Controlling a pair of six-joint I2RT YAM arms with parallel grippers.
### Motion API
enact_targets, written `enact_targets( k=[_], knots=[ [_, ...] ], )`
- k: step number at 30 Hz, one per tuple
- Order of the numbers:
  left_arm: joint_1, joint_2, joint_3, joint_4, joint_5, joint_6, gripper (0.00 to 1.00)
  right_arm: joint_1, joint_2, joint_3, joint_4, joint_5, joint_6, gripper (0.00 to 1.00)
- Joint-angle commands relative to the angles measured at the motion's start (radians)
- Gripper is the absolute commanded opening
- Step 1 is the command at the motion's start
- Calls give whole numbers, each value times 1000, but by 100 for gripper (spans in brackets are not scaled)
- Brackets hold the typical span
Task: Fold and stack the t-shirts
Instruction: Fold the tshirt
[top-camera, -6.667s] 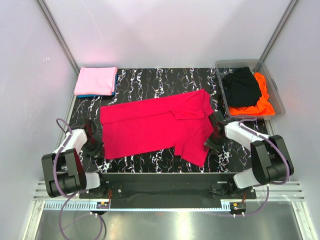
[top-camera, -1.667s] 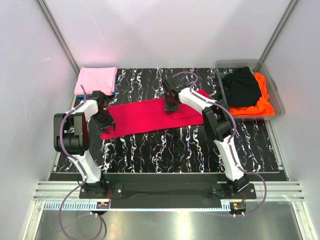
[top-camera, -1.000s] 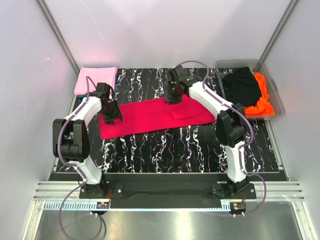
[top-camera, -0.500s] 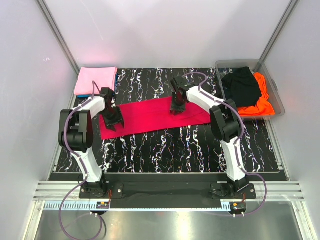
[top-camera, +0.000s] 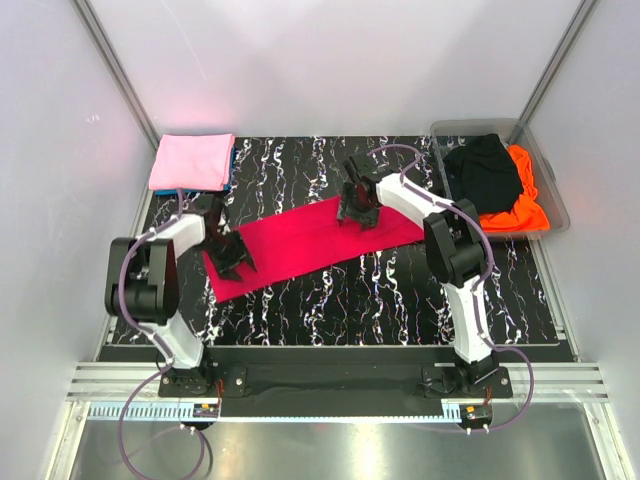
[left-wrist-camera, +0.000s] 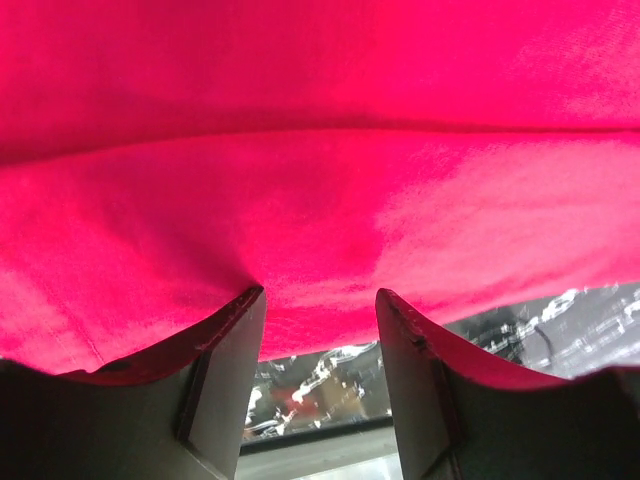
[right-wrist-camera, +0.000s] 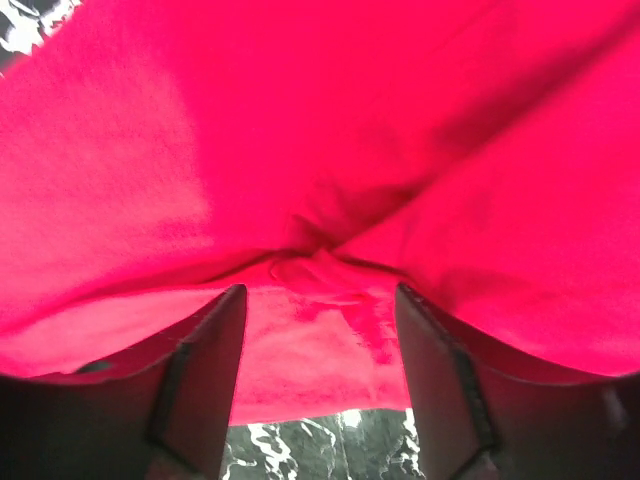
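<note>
Red tee (top-camera: 300, 243) swings, near end coming toward us!
The left gripper (top-camera: 232, 257) drags its end toward 8 o'clock, jaws part open on a pucker of cloth. The right gripper (top-camera: 358, 207) is opening over the far end. The folded strip now slants across mid-table, likely being lined up for the next fold. The pink tee (top-camera: 192, 161) waits at 10 o'clock.

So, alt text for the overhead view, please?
From above: two robot arms work on a red t-shirt folded into a strip on a black marbled table, left pincer and right pincer toward opposite ends. A folded pink t-shirt lies far left; a clear bin far right holds a black shirt and an orange shirt.
</note>
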Motion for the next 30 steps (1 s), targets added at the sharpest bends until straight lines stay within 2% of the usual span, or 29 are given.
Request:
enact_targets(
  k=[1, 5, 9, 11, 15, 17, 23, 26, 29, 30],
  knots=[
    [-8, -26, -147, -19, 10, -40, 56, -26, -125, -35, 16, 80, 29, 69],
    [-33, -129, -242, -3, 45, -94, 56, -50, -154, -70, 11, 127, 100, 73],
    [-134, -240, -316, 6, 70, -154, 56, -47, -173, -105, 10, 184, 204, 76],
    [-171, -354, -336, 8, 62, -209, 57, -40, -170, -105, 11, 186, 227, 99],
    [-242, -562, -361, 0, 52, -270, 70, -27, -168, -107, 10, 192, 234, 100],
    [-245, -636, -341, -26, 48, -261, 72, -18, -159, -108, 8, 197, 234, 100],
    [-246, -658, -221, -97, 2, -146, 77, -17, -103, -92, 1, 233, 247, 100],
    [-245, -588, -119, -103, -5, -76, 81, -15, -55, -58, -10, 261, 237, 100],
    [-246, -483, -28, -120, -40, -19, 93, -12, 3, -7, -19, 296, 200, 100],
    [-245, -462, -7, -124, -50, -5, 93, -12, 25, 34, -27, 298, 191, 100]
  ],
)
